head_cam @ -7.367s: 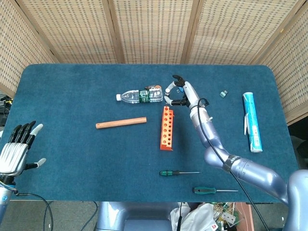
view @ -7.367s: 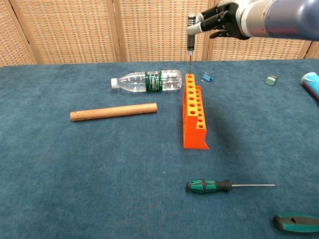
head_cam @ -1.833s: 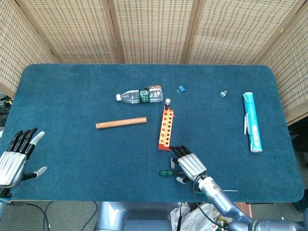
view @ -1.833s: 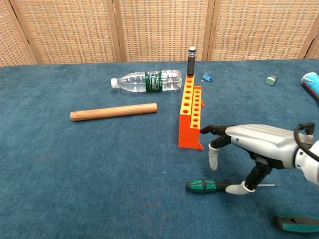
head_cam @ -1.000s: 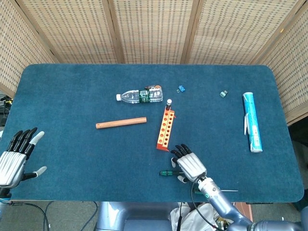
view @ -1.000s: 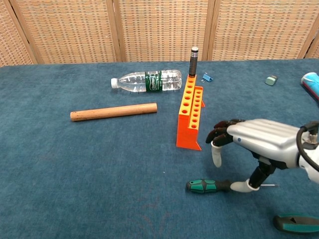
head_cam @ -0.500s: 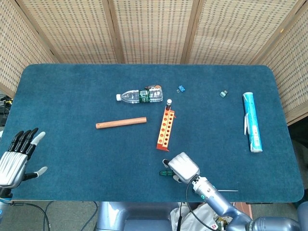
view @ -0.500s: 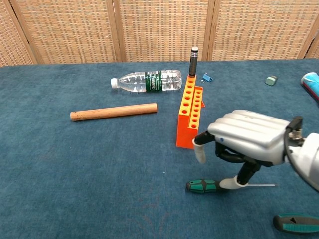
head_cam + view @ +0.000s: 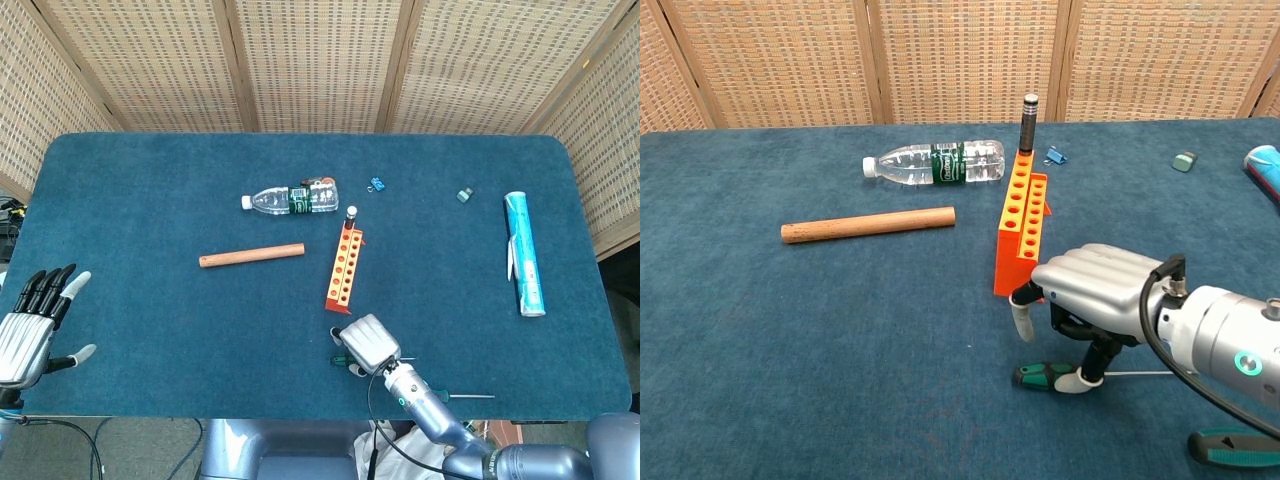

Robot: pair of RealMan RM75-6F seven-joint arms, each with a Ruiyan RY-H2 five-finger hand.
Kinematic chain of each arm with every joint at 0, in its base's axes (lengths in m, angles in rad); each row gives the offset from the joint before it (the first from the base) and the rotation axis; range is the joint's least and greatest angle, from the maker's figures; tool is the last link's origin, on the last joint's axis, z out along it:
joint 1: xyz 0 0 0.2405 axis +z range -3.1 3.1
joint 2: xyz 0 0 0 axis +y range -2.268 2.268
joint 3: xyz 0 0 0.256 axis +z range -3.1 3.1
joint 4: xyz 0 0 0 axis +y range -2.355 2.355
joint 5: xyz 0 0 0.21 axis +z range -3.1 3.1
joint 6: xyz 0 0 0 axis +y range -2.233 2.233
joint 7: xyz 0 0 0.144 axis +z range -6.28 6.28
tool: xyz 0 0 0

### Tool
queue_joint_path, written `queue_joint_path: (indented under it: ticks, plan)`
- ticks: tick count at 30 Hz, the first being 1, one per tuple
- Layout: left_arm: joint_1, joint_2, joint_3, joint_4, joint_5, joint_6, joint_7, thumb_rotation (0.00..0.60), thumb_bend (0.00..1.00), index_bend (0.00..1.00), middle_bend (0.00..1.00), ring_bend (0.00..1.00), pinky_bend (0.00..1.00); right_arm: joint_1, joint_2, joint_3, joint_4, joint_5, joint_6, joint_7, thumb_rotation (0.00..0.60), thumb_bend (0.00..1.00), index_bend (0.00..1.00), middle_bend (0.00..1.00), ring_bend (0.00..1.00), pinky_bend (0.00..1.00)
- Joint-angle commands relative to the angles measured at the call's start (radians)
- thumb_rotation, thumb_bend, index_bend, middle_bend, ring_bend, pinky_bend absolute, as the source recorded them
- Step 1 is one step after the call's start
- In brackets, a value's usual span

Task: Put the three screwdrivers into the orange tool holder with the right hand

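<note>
Small green-and-black-handled screwdriver (image 9: 1045,375) lies on the worktop under the right robot hand (image 9: 1090,295), fingers curled but not clamped; a shallow pinch could roll it away.

Bright, even light from above fills both views. Shadows are soft and short, a faint one lying under the fingers (image 9: 1022,318). Focus is sharp, without glare.
</note>
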Motion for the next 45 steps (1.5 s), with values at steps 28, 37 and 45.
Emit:
queue_joint_path:
  ticks: [28,37,45]
  plan:
    - [-0.001,-0.001,0.001,-0.003,0.001,-0.003,0.007,0.600,0.00,0.00,0.00,0.00,0.00,0.017,-0.032,-0.006,-0.031,0.191,0.046,-0.073,0.600,0.21,0.47,0.95,0.86,1.00]
    - [-0.003,-0.002,0.000,-0.001,-0.004,-0.009,0.008,0.600,0.00,0.00,0.00,0.00,0.00,0.024,-0.041,-0.002,-0.028,0.210,0.049,-0.063,0.600,0.27,0.49,0.95,0.86,1.00]
    - [-0.002,-0.002,0.000,-0.002,-0.004,-0.007,0.009,0.600,0.00,0.00,0.00,0.00,0.00,0.026,-0.051,-0.008,-0.022,0.211,0.057,-0.061,0.600,0.29,0.52,0.95,0.86,1.00]
